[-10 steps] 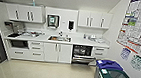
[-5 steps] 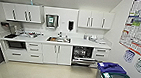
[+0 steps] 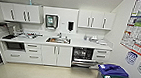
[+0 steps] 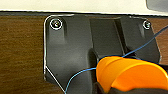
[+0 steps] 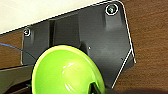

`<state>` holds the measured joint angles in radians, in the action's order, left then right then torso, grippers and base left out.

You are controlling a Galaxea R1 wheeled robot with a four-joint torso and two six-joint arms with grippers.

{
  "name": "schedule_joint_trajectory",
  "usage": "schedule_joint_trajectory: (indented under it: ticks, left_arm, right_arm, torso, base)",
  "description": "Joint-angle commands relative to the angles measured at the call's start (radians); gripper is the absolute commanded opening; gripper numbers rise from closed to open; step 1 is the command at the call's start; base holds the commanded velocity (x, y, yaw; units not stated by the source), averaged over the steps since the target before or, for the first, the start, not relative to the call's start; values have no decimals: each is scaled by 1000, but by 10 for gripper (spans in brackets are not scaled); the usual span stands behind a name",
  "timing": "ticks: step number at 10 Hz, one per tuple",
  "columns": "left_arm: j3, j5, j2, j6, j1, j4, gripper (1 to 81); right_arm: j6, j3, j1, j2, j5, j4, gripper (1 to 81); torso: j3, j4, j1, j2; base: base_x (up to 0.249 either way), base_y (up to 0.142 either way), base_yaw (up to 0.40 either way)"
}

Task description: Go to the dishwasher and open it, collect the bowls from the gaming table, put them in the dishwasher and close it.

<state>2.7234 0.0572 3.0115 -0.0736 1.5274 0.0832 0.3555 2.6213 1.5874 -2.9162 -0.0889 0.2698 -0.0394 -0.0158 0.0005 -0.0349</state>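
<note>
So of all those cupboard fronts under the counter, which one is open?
The dishwasher, right of the sink. Its door hangs down, showing a dark inside with racks; the white doors and drawers around it are all shut.

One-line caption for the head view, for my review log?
Kitchenette with white cabinets, sink, open dishwasher and two lidded bins at right.

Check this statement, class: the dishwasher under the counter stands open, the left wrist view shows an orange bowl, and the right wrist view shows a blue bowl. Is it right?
One detail is wrong: the bowl in the right wrist view is green, not blue. The rest holds: the dishwasher stands open under the counter in the head view, and the left wrist view shows an orange bowl.
</note>
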Motion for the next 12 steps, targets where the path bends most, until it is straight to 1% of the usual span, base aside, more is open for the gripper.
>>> schedule_joint_trajectory:
  ticks: [1,12]
  left_arm:
    - [-4,-48,-2,9,-48,9,10]
    - [-4,-48,0,8,-48,7,10]
  right_arm:
    - [-3,2,-42,12,44,9,10]
    - [-4,2,-40,9,44,11,10]
  torso:
    - [0,0,0,0]
    - [0,0,0,0]
  base:
    - [124,0,0]
    - [124,0,0]
